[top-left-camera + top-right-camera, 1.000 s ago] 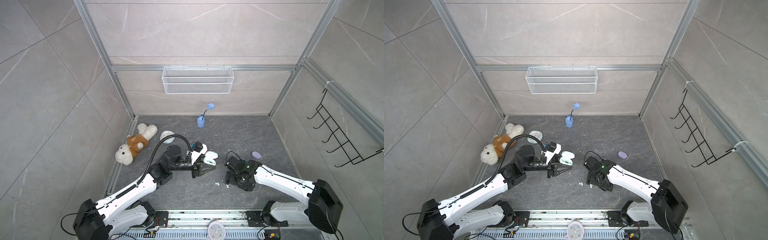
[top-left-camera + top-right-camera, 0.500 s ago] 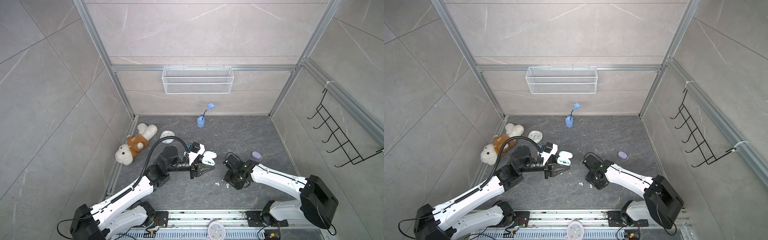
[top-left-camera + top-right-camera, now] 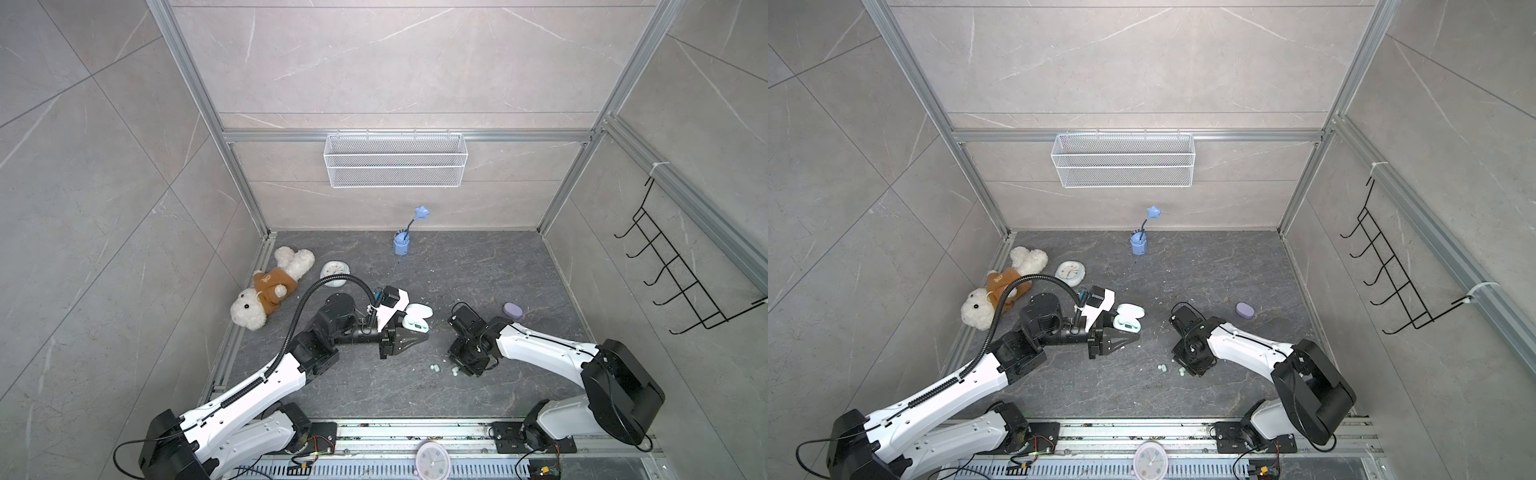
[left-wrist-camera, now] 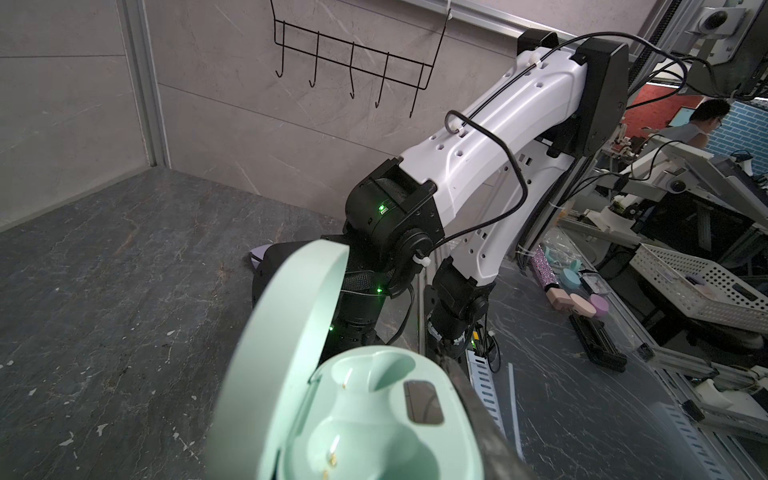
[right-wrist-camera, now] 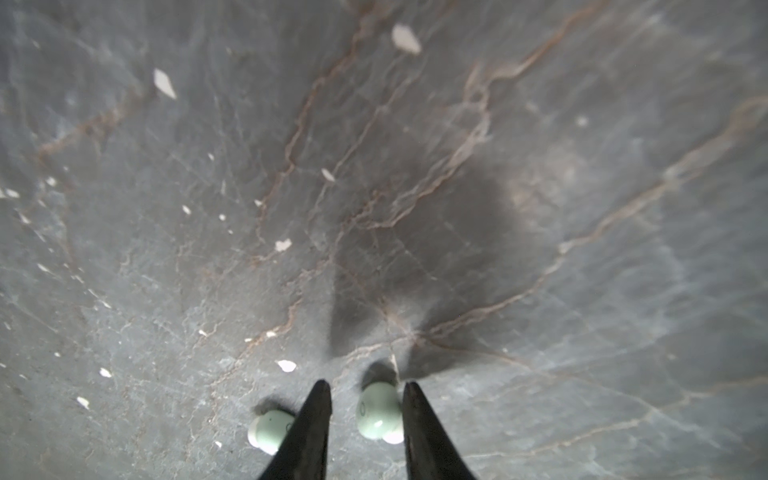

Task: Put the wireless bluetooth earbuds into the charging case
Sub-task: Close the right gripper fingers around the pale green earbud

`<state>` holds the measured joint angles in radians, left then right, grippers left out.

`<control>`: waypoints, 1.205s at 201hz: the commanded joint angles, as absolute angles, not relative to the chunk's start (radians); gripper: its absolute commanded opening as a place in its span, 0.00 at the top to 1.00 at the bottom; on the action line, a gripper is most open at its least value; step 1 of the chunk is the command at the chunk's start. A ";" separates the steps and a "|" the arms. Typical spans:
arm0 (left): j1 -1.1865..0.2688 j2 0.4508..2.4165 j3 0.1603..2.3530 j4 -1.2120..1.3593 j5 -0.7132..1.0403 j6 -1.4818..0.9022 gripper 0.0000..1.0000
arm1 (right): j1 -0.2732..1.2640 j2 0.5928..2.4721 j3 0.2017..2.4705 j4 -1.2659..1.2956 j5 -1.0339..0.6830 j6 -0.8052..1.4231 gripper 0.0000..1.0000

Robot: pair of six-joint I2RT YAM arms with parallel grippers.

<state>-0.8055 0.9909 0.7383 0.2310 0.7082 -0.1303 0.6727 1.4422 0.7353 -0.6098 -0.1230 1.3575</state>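
Two mint green earbuds [image 3: 434, 367] lie on the desk [image 5: 540, 208], one earbud [image 5: 378, 411] between the right pincer's [image 5: 365, 386] narrow, not-yet-pinching jaws and the other earbud [image 5: 270, 430] just outside them, while the left pincer [image 3: 423, 336] clamps the open charging case [image 4: 374, 415], empty wells upturned, seemingly to receive them.

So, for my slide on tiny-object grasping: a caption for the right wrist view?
Right gripper straddles one mint green earbud on the dark floor; a second earbud lies just outside.

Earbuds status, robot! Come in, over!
Left end effector shut on open mint case. Right end effector open, straddling one mint earbud on floor. Second mint earbud just outside a finger; crumbs around.
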 commanded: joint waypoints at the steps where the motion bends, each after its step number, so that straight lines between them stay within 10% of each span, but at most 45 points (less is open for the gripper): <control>1: -0.810 0.985 0.745 0.272 0.710 -0.109 1.00 | 0.669 1.460 0.718 -0.606 -0.157 1.343 0.67; 242: -0.810 0.983 0.741 0.271 0.706 -0.101 1.00 | 0.640 1.500 0.686 -0.611 -0.161 1.307 0.84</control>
<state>-0.8055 0.9936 0.7383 0.2314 0.7082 -0.1272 0.6407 1.4723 0.7254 -0.6041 -0.1986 1.3170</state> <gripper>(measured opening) 0.419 0.172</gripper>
